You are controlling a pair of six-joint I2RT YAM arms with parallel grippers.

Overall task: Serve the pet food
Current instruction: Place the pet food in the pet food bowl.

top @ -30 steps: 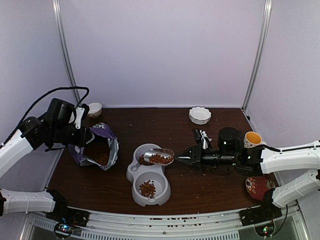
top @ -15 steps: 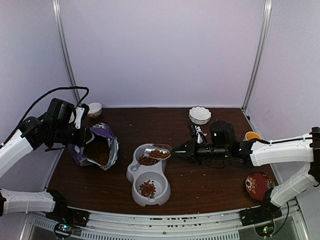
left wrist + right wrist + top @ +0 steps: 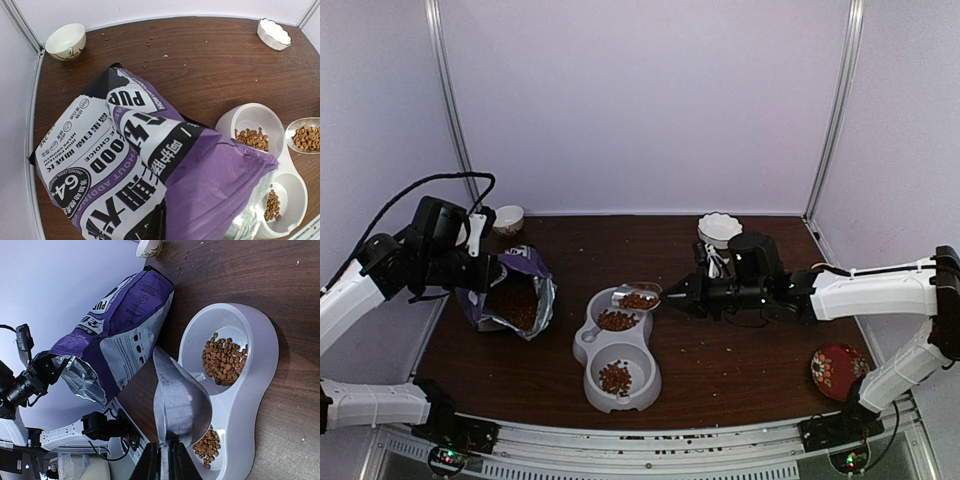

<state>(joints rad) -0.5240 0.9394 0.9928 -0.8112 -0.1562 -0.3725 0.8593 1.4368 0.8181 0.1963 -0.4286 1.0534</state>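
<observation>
My right gripper (image 3: 672,298) is shut on the handle of the metal scoop (image 3: 638,297), which hangs tilted over the far end of the grey double bowl (image 3: 588,343). Some pet food (image 3: 640,300) lies in the scoop, more in the far compartment (image 3: 617,320) and the near one (image 3: 615,377). The right wrist view shows the scoop's underside (image 3: 182,400) with its handle between my fingers (image 3: 150,462). My left gripper (image 3: 480,272) is shut on the rim of the open purple bag (image 3: 515,295), which holds more kibble. That bag (image 3: 150,170) fills the left wrist view and hides the fingers.
A small white bowl (image 3: 508,217) stands at the back left and a scalloped white dish (image 3: 719,229) at the back right. A red plate (image 3: 837,370) lies near the front right. Loose pellets (image 3: 150,42) are scattered on the brown table.
The right arm has carried the scoop toward the far end of the bowl and tipped it. Kibble now lies in the far compartment. The left arm and bag have stayed put.
</observation>
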